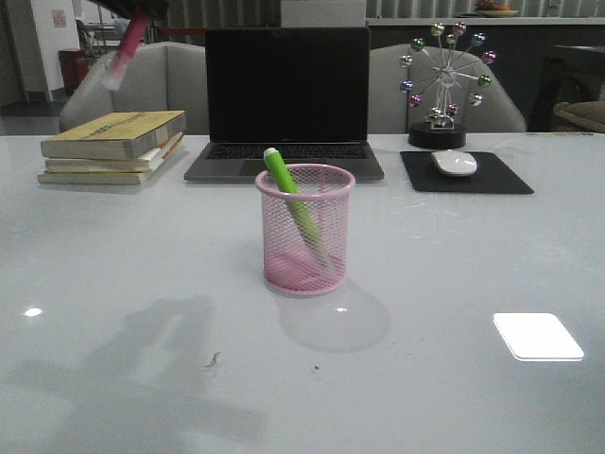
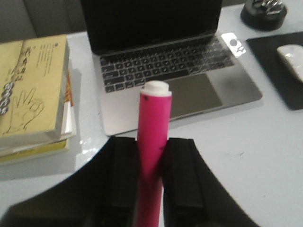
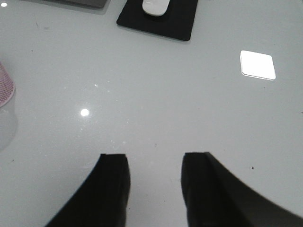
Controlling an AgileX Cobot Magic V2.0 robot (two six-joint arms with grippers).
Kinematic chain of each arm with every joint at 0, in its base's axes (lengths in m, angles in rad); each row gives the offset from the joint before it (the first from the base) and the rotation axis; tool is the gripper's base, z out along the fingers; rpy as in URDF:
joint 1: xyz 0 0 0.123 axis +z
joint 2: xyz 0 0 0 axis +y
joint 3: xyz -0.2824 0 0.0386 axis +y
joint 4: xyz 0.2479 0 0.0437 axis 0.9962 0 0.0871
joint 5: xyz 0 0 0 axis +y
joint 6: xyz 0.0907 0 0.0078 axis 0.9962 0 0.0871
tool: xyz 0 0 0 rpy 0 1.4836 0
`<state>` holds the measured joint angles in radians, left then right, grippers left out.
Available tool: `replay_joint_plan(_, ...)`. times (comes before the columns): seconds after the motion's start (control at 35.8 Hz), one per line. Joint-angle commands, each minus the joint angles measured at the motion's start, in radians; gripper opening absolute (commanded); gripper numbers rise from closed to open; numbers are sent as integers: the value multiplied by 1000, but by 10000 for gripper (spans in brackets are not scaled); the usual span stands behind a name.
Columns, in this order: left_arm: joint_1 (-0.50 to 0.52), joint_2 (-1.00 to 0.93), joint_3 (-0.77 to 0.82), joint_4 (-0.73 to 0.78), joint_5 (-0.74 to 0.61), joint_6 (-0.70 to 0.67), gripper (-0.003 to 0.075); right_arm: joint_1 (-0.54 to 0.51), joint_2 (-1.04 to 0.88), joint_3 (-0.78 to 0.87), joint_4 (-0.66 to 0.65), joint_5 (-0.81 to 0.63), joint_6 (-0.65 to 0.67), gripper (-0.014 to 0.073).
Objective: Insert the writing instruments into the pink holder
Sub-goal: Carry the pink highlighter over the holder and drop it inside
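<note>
While the pink pen is held aloft, the scene reads as follows.

Pink holder: the pink holder (image 1: 305, 230) stands upright on the white table (image 1: 113, 265), just left of the frame's centre in the front view; a sliver of its mesh (image 3: 4, 85) shows at the left edge of the right wrist view.
Green pen: the green pen (image 1: 289, 194) leans inside the holder, its pale tip poking above the rim toward the upper left, its lower end against the mesh at the lower right.
Pink pen: the pink pen (image 1: 128, 49) sits tilted and blurred in the upper left of the front view, high above the table; in the left wrist view the pink pen (image 2: 152, 142) runs up from between the fingers, white end uppermost.
Left gripper: the left gripper (image 2: 150, 187) is clamped on the pink pen, a dark finger (image 2: 123, 179) pressed to each side of the barrel.
Right gripper: the right gripper (image 3: 155, 187) is spread apart with nothing between its fingers, over bare table.
Background: a laptop (image 1: 286, 104) with dark screen behind the holder, a stack of books (image 1: 113, 147) at the left, a mouse (image 1: 455, 163) on a black mat (image 1: 465, 173) at the right, and a ball ornament (image 1: 444, 80) behind the mat.
</note>
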<state>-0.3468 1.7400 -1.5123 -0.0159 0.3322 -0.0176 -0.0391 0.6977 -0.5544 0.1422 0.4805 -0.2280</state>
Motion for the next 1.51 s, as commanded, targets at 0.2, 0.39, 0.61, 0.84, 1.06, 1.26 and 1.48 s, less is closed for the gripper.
replay_joint_plan(0.2, -156, -80, 89, -43, -411, 1, 92, -5, -4, -28, -6, -24, -7, 393)
replay_joint_plan(0.39, -237, -80, 232, -87, -638, 1, 92, -5, -4, -28, -6, -7, -7, 393)
replay_joint_plan(0.61, -301, -68, 412, -89, -862, -21, 92, -5, -4, -28, -6, -7, -7, 393)
replay_joint_plan(0.84, -337, -16, 522, -89, -1066, -67, 92, -5, -4, -28, -6, -7, -7, 393)
replay_joint_plan(1.06, -347, 58, 522, -86, -1127, -76, 92, -5, -4, -28, -6, -7, -7, 393)
replay_joint_plan(1.26, -347, 67, 522, -86, -1132, -76, 118, -5, -4, -28, -6, -8, -7, 393)
replay_joint_plan(1.48, -349, 62, 522, -86, -1128, -76, 394, -5, -4, -28, -6, -8, -7, 393)
